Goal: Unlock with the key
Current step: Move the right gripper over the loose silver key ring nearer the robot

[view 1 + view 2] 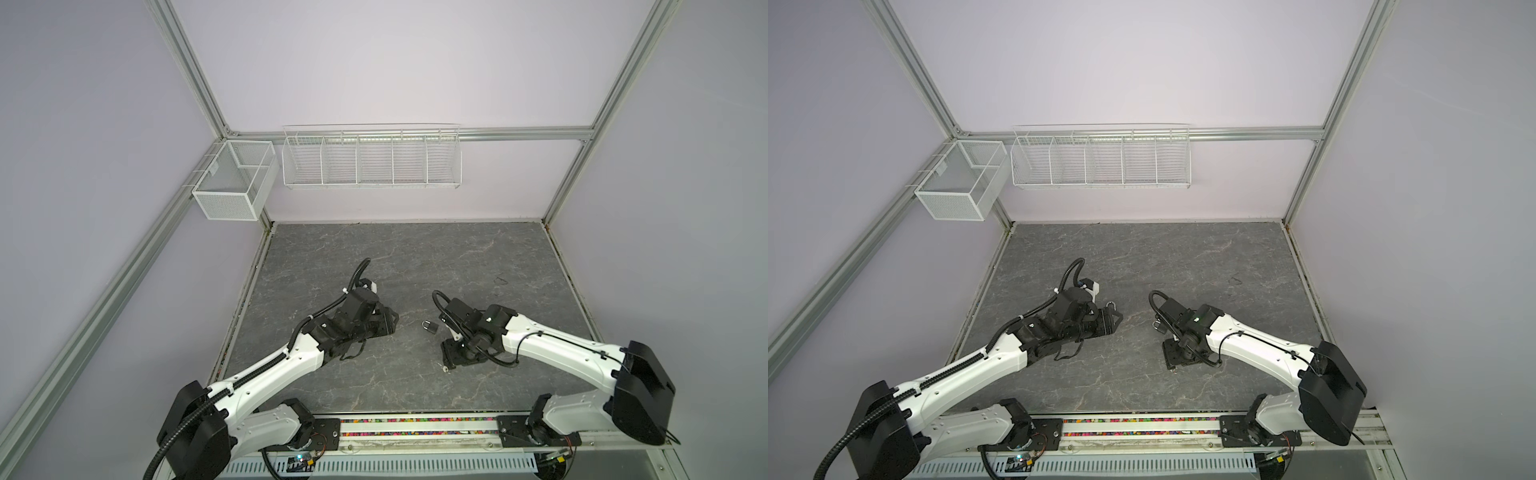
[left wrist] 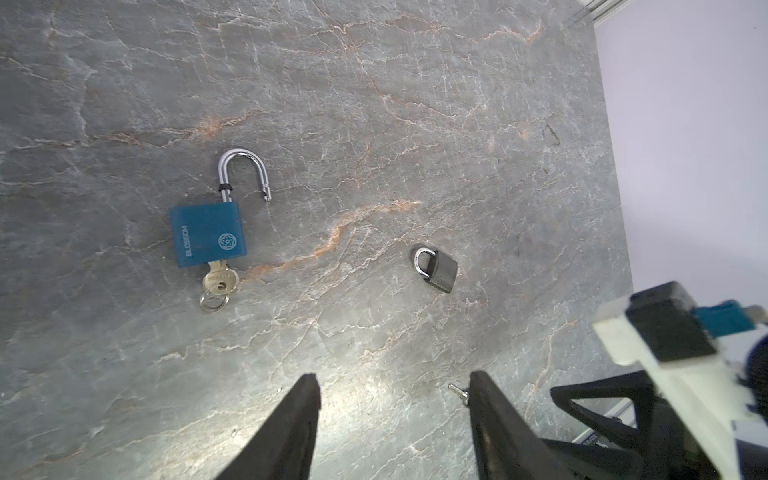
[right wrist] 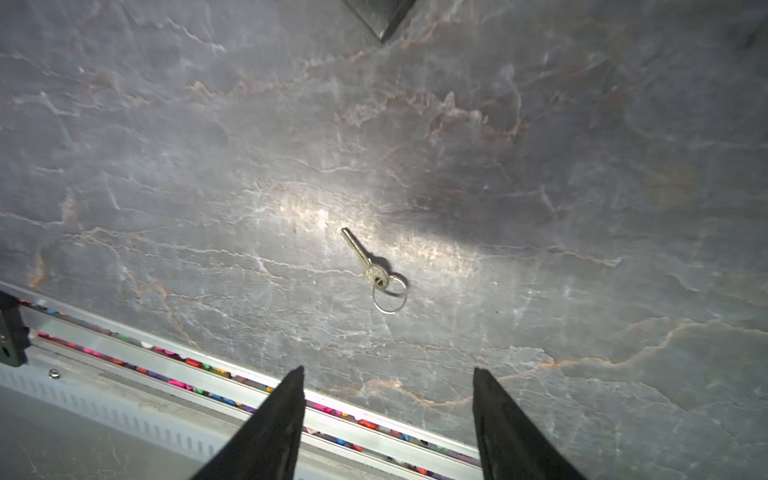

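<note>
Your left hand [image 2: 394,375] is released, with nothing between its fingers. Near it on the tabletop [image 2: 374,104] lies the blue lock [image 2: 208,235]. Its shackle is swung out and the big key [image 2: 218,278] sits in it, so I judge this one is finished. More to the right lies the grey lock [image 2: 436,268], flat, with the shackle closed. Then comes the key [image 3: 368,264], flat on the tabletop, near the grey lock but apart from it. Your right hand [image 3: 388,368] hangs over the key, also released and empty.

The step now, I think, is to take this key. It is thin, so come down straight and close slowly on both sides of the round head. Do not take only the ring [image 3: 388,297], because the key would swing.

The key's long axis runs slanted to the line between your fingers, so turn the wrist first. The blade points away from the front rail [image 3: 166,361], roughly toward the grey lock. The ring end points to the rail.
</note>
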Tool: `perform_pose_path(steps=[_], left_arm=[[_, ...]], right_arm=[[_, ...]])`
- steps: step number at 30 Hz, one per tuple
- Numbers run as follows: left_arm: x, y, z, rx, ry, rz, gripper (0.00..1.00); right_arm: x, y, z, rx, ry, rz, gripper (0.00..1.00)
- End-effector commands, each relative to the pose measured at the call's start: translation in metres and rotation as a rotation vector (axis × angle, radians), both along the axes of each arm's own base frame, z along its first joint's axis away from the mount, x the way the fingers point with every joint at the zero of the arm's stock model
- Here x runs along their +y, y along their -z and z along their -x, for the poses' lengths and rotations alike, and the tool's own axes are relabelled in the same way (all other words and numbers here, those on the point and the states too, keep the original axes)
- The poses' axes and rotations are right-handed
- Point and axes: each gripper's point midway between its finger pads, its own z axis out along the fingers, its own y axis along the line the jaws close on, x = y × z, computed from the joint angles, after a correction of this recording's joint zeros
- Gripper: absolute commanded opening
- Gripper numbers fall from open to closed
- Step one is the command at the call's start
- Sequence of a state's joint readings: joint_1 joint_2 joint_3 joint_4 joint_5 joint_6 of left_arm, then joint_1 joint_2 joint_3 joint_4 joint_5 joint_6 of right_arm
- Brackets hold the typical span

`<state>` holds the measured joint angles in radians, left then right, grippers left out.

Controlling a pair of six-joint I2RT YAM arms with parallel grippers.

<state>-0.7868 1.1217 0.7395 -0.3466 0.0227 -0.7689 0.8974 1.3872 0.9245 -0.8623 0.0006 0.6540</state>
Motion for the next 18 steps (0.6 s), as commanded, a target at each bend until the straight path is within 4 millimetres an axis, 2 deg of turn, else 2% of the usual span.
perform_pose_path(steps=[1, 4, 8, 18], left_arm=[[0.004, -0.016, -0.006, -0.062, -0.057, 0.059, 0.58], [0.009, -0.017, -0.005, -0.079, -0.061, 0.048, 0.58], [0.016, -0.013, -0.003, -0.086, -0.075, 0.030, 0.58], [0.018, -0.018, -0.003, -0.097, -0.081, 0.034, 0.57]], right_arm=[[0.010, 0.015, 0.005, 0.029, 0.039, -0.022, 0.56], [0.024, 0.017, 0.004, 0.014, -0.001, -0.061, 0.57], [0.016, 0.034, 0.010, 0.038, -0.001, -0.030, 0.58], [0.031, 0.051, 0.013, 0.069, -0.014, -0.057, 0.59]])
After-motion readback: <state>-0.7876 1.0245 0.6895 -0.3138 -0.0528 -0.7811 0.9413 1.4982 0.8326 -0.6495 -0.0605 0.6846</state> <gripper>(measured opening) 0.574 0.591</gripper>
